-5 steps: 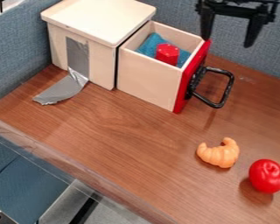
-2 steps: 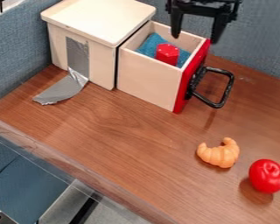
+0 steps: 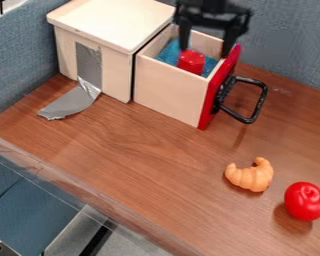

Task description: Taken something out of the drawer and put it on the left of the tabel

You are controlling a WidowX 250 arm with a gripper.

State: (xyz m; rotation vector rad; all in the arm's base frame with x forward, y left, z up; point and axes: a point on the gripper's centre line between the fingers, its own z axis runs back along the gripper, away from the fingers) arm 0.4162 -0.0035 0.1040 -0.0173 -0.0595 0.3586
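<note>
Black gripper [image 3: 205, 52] hangs over the open drawer [image 3: 164, 91], its two fingers spread well apart and pointing down. Just below the gripper, toward its left-hand finger as the view shows it, a red block [image 3: 191, 63] sits inside the drawer. A few small pale flecks mark the block's top. Whether the fingertip touches the block, I cannot tell. Around the block, under the gripper, lies a crumpled blue cloth [image 3: 169, 52], also inside the drawer. Pale wood walls hold both, and the drawer's front panel [image 3: 212, 101] is red, standing below the gripper and slightly to its right in the view. From that panel a black loop handle [image 3: 259, 107] sticks out, lower and further right of the gripper.

To the view's left of the gripper, just beside the drawer, stands a pale wooden box [image 3: 114, 21] with a flat top. Silver tape [image 3: 89, 65] runs down its side and spreads onto the brown table [image 3: 137, 150], lower left of the gripper. Well below the gripper and to the right, a toy croissant [image 3: 251, 175] rests on the table. Further out that way, near the croissant but apart from it, is a round red fruit [image 3: 305, 201]. Behind the gripper rises a blue-grey fabric wall [image 3: 293, 47].
</note>
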